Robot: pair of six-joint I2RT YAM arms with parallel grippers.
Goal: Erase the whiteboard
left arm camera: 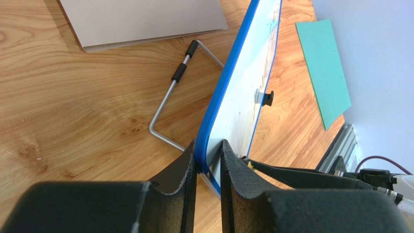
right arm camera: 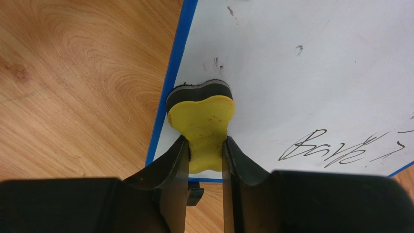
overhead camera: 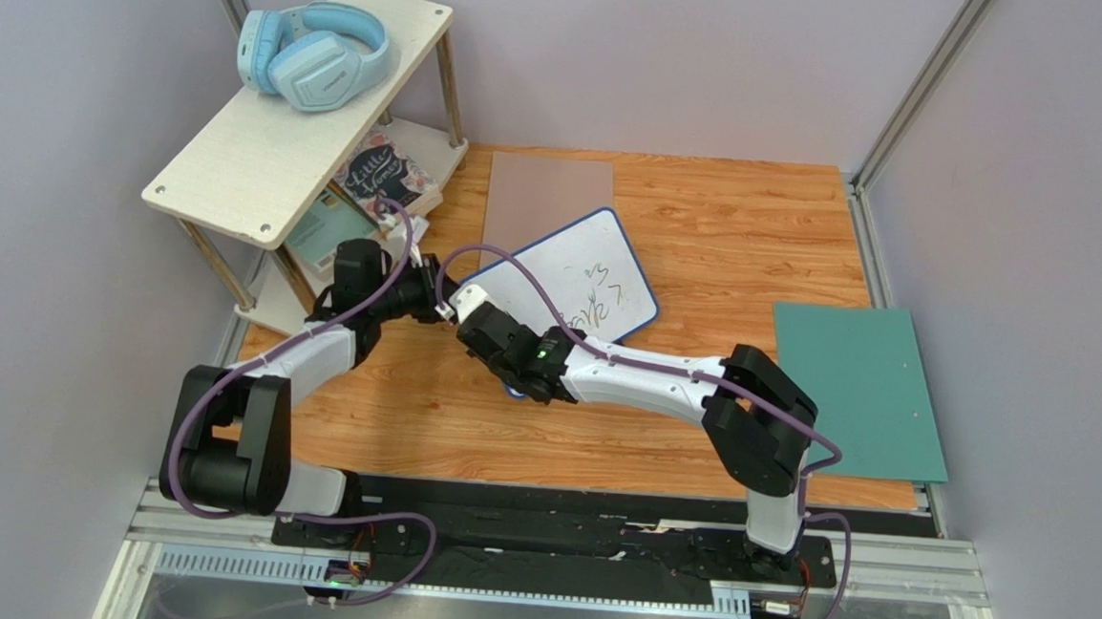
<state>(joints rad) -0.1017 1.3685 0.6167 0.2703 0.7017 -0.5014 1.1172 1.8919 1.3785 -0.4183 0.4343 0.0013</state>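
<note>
The whiteboard [overhead camera: 573, 280] is white with a blue rim, propped tilted on the wooden table, black handwriting [right arm camera: 330, 148] on its face. My left gripper [left arm camera: 209, 162] is shut on the whiteboard's [left arm camera: 243, 92] blue edge near a corner, one pad on each face. My right gripper [right arm camera: 206, 150] is shut on a yellow eraser [right arm camera: 204, 119] with a dark felt underside. The eraser presses on the board's [right arm camera: 311, 73] face near its left rim, left of the writing. In the top view the left gripper [overhead camera: 440, 291] and right gripper [overhead camera: 474, 309] meet at the board's left end.
A grey-brown mat [overhead camera: 549, 202] lies behind the board, a green mat [overhead camera: 857, 390] at the right. The board's bent wire stand [left arm camera: 167, 97] rests on the table. A tilted white shelf [overhead camera: 296, 108] with blue headphones [overhead camera: 311, 54] and books [overhead camera: 378, 177] stands at the back left.
</note>
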